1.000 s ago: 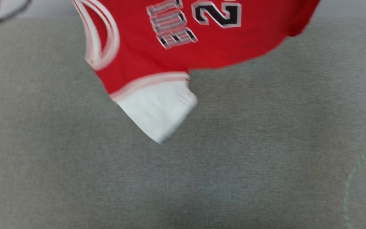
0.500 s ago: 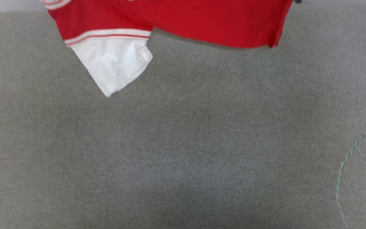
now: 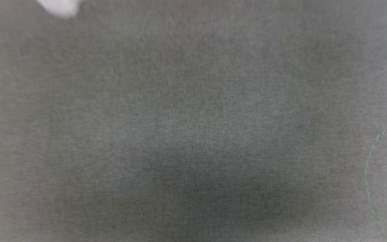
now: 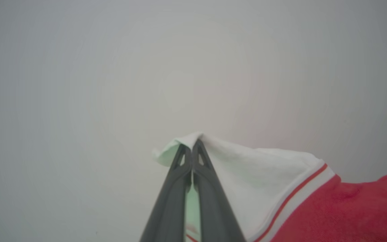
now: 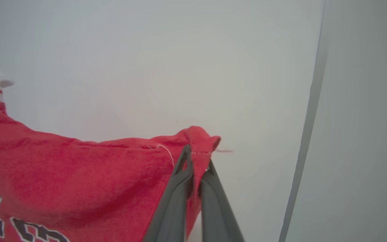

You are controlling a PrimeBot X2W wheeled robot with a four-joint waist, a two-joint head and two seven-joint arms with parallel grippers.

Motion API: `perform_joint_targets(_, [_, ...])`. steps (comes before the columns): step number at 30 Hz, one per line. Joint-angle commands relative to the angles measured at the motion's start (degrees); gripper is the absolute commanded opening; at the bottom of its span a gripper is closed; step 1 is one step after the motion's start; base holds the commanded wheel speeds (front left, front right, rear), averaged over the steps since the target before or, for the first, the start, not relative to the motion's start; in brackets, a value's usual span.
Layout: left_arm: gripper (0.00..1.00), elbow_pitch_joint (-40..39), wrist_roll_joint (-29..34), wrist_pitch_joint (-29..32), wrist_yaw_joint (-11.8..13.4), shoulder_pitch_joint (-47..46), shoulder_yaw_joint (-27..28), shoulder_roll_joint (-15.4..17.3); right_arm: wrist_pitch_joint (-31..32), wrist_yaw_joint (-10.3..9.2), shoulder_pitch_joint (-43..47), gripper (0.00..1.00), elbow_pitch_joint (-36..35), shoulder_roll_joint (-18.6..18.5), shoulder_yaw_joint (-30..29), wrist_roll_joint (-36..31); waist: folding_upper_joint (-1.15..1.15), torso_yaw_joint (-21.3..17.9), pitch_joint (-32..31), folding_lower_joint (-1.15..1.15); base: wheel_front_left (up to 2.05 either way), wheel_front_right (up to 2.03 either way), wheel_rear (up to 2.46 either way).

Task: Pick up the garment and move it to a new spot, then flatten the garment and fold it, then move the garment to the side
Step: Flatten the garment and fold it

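lifted higher than a moment ago, the garment [image 4: 314,208] leaves just a white sleeve tip at the head view's top, over the grey worktop [image 3: 193,134]. left pincer [image 4: 192,143] clamps its white sleeve, right pincer [image 5: 197,156] a red corner.

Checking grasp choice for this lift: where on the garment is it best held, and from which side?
Probably by two far-apart edges: the white sleeve tip, where the left end effector is shut, and the red corner, where the right end effector is shut. Come in from each outer edge, so the garment hangs spread between them.
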Motion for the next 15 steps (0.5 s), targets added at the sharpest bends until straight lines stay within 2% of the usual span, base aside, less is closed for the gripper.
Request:
perform_joint_targets(1, [0.00,0.2,0.1,-0.4,0.2,-1.1,0.0,-0.4,-0.3,0.19,-1.0,0.00,-1.1,-0.7,-1.2,-0.8,0.00,-0.7,5.5,0.00,0.00,0.00,0.00])
perform_joint_targets(5, [0.00,0.8,0.5,-3.5,0.3,-6.1,0.1,-2.7,-0.2,0.20,0.1,0.00,-7.8,-1.7,-9.8,-7.9,0.00,0.2,10.0,0.00,0.00,0.00,0.00])
perform_joint_targets(9, [0.00,2.9,0.4,-6.1,-0.4,-9.1,0.0,-5.1,-0.2,0.19,3.3,0.00,-12.9,0.4,-19.3,-16.4,0.00,1.6,14.0,0.00,0.00,0.00,0.00])
perform_joint_targets(15, [0.00,5.1,0.1,-8.4,-1.9,-6.6,-0.8,-6.2,-0.2,0.19,5.9,0.00,-12.1,3.9,-21.8,-20.8,0.00,2.2,15.2,0.00,0.00,0.00,0.00])
